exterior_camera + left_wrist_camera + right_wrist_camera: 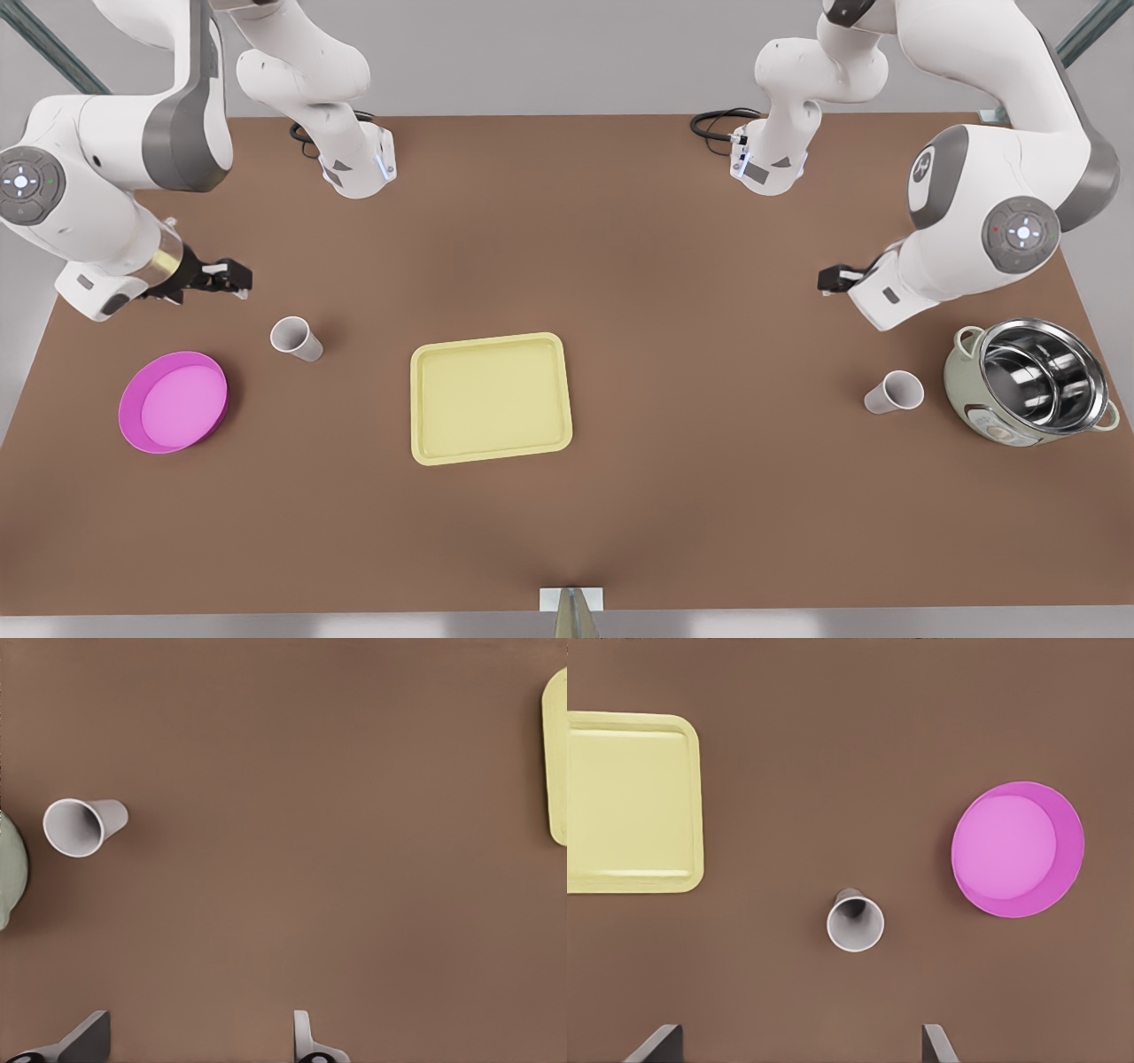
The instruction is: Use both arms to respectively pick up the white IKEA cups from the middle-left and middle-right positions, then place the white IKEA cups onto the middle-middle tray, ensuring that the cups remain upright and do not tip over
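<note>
- The left gripper (828, 280) hangs above the desk (673, 266) on the front view's right; its jaws are spread wide with nothing between them. I match it by the left wrist view, where a white cup (82, 826) stands beside the edge of a green pot (11, 873).
- That cup (894, 392) stands upright, well ahead of those jaws and off to one side — just beside the steel-lined pot (1032, 381), so the approach looks tight on the pot's side.
- The right gripper (232, 277) hovers on the front view's left, its jaws likewise wide open and empty, its two fingers (656, 1043) framing bare desk.
- Its cup (297, 338) stands upright a short way ahead of the jaws and roughly centred between them, with the magenta plate (174, 400) off to one side; that looks the easier reach.
- The tray (490, 398) lies flat and bare between the two cups, well apart from both sets of jaws — both carries would end there.
- I judge neither grasp begun; open jaws suit a descent around each cup's wall.
</note>
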`<state>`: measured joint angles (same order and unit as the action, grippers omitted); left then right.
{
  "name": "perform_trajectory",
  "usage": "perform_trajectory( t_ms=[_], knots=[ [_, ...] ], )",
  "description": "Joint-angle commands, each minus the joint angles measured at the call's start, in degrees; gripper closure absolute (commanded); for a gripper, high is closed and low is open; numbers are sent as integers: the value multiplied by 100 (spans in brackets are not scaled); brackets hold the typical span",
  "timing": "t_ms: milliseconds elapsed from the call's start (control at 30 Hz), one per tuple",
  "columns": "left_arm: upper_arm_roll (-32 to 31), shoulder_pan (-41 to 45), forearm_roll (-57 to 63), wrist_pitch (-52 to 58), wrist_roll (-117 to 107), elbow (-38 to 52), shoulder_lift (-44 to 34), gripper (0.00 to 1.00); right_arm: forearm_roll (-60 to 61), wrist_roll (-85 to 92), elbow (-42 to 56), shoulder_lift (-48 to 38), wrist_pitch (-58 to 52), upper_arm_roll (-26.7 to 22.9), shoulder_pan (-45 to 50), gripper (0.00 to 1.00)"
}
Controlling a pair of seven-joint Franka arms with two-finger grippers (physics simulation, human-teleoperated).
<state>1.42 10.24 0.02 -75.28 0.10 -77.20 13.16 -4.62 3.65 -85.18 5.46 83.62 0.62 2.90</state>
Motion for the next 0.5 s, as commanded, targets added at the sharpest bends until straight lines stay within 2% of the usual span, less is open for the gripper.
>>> perform_trajectory(
  t_ms=[0,67,133,233,267,333,467],
  knots=[
    [7,-5,7,-329,-159,3,-7,0,40,224,-8,8,268,-1,27,0],
    [183,-13,7,-443,-133,-67,37,0,40,171,1,34,268,-1,27,0],
    [526,-13,7,-1743,25,-621,266,0,5,259,-139,34,286,-1,-17,0],
    [983,-180,-72,-2737,1377,-630,985,0,-12,259,-586,184,654,-9,-114,0],
    [983,-514,-457,-2869,1660,-594,1250,0,-12,259,-868,218,892,-9,-132,0],
    [1000,-690,-520,-3054,1695,-594,1531,0,32,259,-1009,491,1121,-44,-263,0],
    [1071,-822,-521,-3652,1792,-796,1909,0,49,250,-1616,491,1824,-44,-448,0]
  ],
)
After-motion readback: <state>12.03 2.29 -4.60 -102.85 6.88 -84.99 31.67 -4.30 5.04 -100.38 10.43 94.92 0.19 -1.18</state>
